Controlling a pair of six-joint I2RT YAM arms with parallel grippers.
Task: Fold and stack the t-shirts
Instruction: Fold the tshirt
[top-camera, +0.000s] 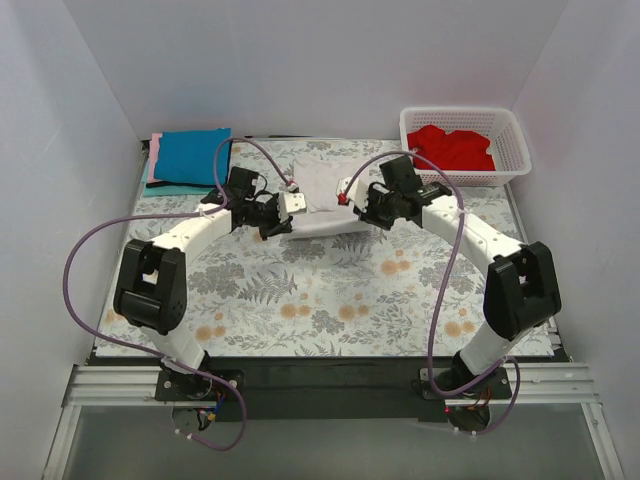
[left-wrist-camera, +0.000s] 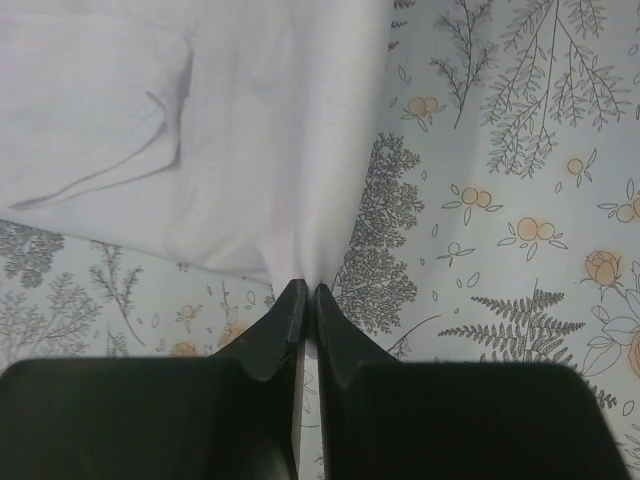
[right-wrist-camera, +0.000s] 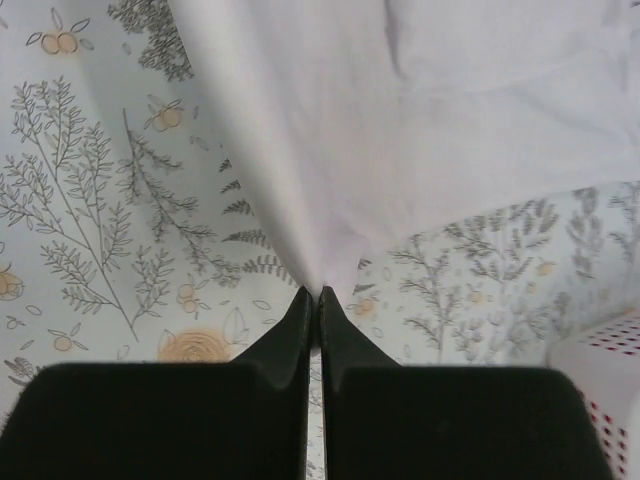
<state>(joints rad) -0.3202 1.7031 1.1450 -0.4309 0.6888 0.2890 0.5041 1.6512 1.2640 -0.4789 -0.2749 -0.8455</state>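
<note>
Above the table, the top camera showed a white t-shirt (top-camera: 320, 188) lying partly folded on the floral table cloth (top-camera: 330, 292), between the two arms. The left gripper (top-camera: 287, 212) sat at the shirt's near left corner and the right gripper (top-camera: 358, 205) at its near right corner, and both met the cloth there. Well to the left of the white t-shirt, and a little farther back, a blue t-shirt (top-camera: 192, 155) lay folded on top of a pink t-shirt (top-camera: 153, 160), of which only a thin edge showed. Well to the right of the white t-shirt stood a white lattice basket (top-camera: 462, 113) with a crumpled red t-shirt (top-camera: 455, 147) inside it.

At the left wrist, the left gripper (left-wrist-camera: 308, 290) had its black fingers (left-wrist-camera: 280, 330) pressed together, with almost no gap, pinching an edge of the white t-shirt (left-wrist-camera: 250, 130). The fabric narrowed to a point at the tips and spread out away from them, with a folded sleeve showing on the far left. Floral table cloth (left-wrist-camera: 500, 150) showed on both sides of the shirt.

At the right wrist, the picture was much the same: the right gripper (right-wrist-camera: 315, 293) was clamped tight on an edge of the white t-shirt (right-wrist-camera: 400, 120), which fanned out from the tips in a long crease. Patterned table cloth (right-wrist-camera: 90, 180) lay to either side of the shirt, and a corner of the basket (right-wrist-camera: 600, 400) showed beside it, low in the view.
</note>
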